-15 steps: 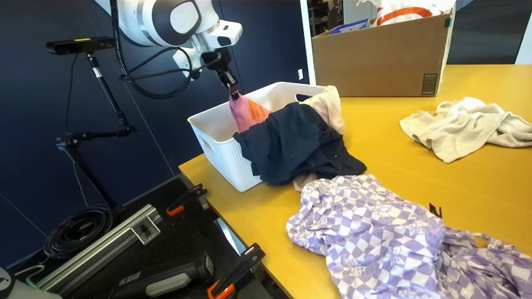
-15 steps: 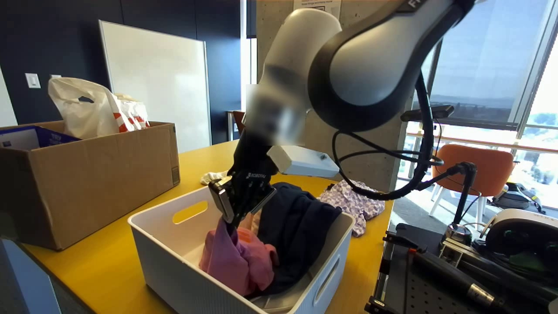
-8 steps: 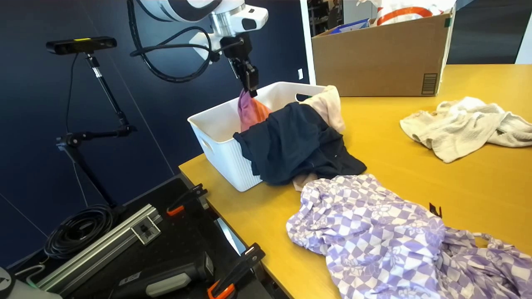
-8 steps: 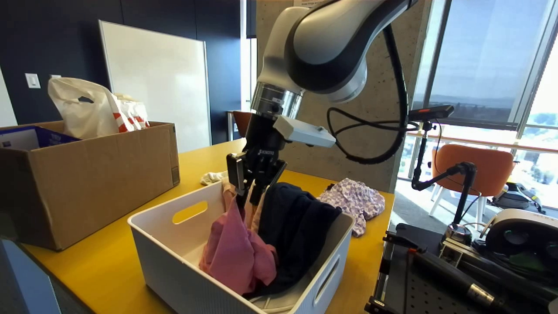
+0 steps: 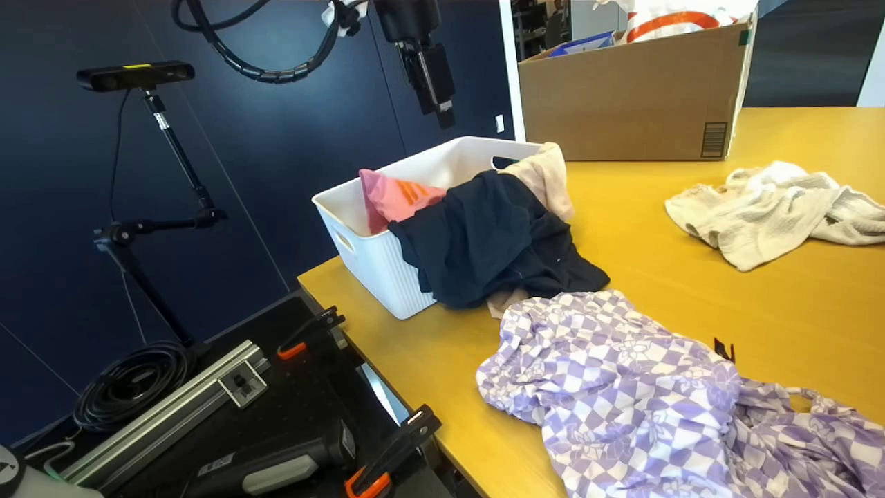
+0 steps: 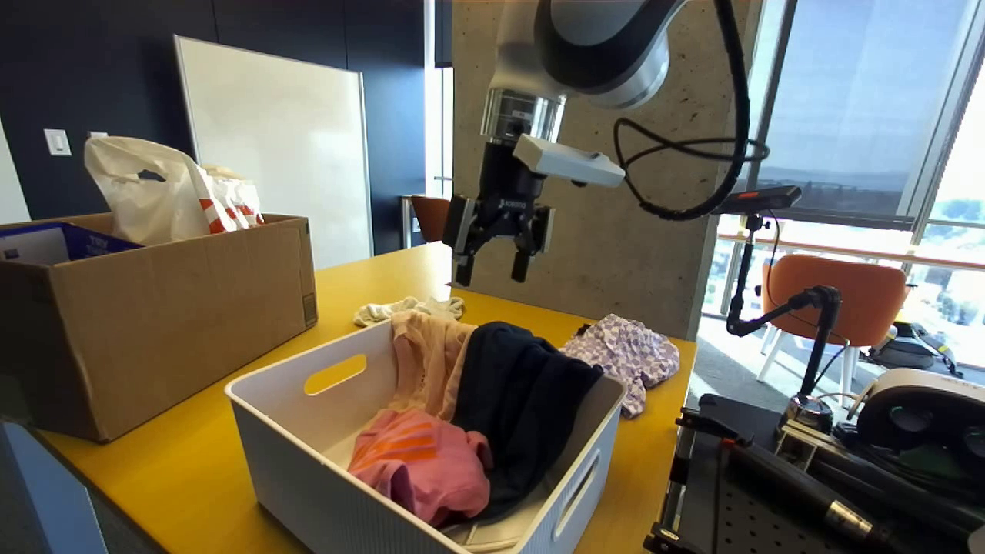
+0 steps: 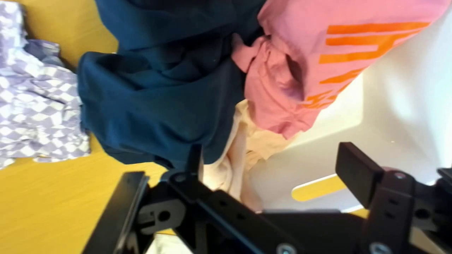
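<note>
Basket (image 6: 300,485), lower centre in an exterior view, holds the pink shirt (image 6: 431,469) and part of the navy cloth (image 6: 523,392); checkered cloth (image 6: 627,354) lies outside. My gripper (image 6: 492,270) is spread wide, empty.

We see bright daylight through the window (image 6: 846,123) in an exterior view, its lower part washed out, with sunlit patches on the floor (image 6: 727,362). Soft glare clouds the whiteboard (image 6: 285,154). In the wrist view, glare pales the basket (image 7: 406,141); the pincer (image 7: 277,167) looks slightly blurred.

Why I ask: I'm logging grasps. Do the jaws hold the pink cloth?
No, the jaws stand open; the pink cloth lies in the white bin.
</note>
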Robot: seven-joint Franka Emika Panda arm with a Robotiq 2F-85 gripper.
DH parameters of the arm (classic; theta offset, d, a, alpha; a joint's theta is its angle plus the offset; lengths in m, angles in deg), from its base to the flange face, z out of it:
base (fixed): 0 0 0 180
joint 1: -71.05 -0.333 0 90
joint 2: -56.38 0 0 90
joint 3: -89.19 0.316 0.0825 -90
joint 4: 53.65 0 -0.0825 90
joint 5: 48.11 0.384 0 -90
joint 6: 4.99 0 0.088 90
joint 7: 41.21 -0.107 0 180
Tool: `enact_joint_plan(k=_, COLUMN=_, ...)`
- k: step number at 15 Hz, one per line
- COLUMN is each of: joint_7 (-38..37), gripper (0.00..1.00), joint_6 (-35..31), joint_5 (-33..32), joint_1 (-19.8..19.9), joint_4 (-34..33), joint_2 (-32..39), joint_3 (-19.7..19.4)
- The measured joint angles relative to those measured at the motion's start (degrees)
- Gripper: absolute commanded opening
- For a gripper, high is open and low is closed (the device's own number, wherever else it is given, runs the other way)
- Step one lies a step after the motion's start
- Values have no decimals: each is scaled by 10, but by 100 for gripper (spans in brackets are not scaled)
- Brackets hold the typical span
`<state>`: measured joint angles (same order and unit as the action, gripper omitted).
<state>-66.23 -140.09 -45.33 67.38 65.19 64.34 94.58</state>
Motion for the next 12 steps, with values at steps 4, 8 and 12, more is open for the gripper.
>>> enact_joint_plan(k=4, joint_7=-34, gripper=100, joint_6=83, joint_5=-40, joint_1=4, joint_4=8, joint_2=-15, joint_3=-33)
enact_joint_plan(k=8, joint_7=-45, gripper=100, joint_6=90, joint_5=-64, joint_1=5, joint_4=45, joint_2=-14, joint_3=-43)
enact_joint_plan(k=12, joint_7=-71, gripper=100, joint_6=2, joint_5=-117, joint_1=5, joint_4=78, joint_2=0, joint_3=-57)
